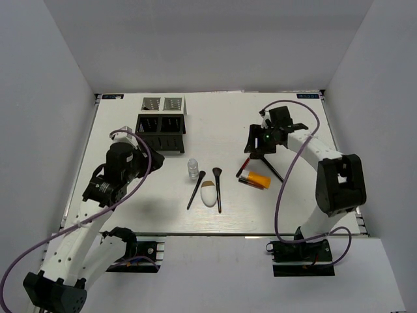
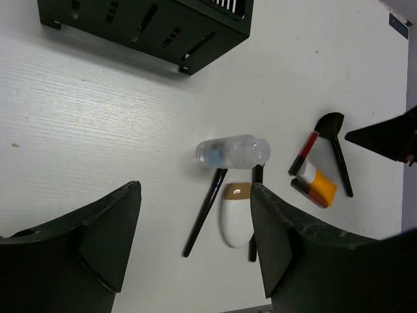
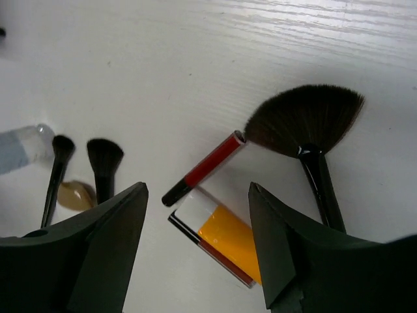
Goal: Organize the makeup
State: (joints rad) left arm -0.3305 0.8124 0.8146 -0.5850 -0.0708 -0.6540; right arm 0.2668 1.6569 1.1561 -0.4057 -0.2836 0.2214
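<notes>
Presently, we find the left gripper (image 2: 195, 188) at the left of the top view, fingers spread wide and empty, beside the black perforated box (image 1: 161, 124). At centre frame the makeup lies loose on the table (image 1: 215, 124). The clear bottle (image 1: 193, 168) looks light, smooth and apt to roll, so we would take it across its body. The thin brush (image 1: 196, 189) and the fuller brush (image 1: 217, 189) have stiff handles, best pinched at mid-handle. Between them lies the sponge (image 1: 208, 193), which we judge soft and easily squashed. Right of centre, the red-black stick (image 3: 205, 166), orange tube (image 3: 228, 238) and fan brush (image 3: 306, 120) lie beneath the right gripper (image 3: 197, 189), likewise parted and holding nothing. We can read no writing; the bottle's bluish label is illegible.
</notes>
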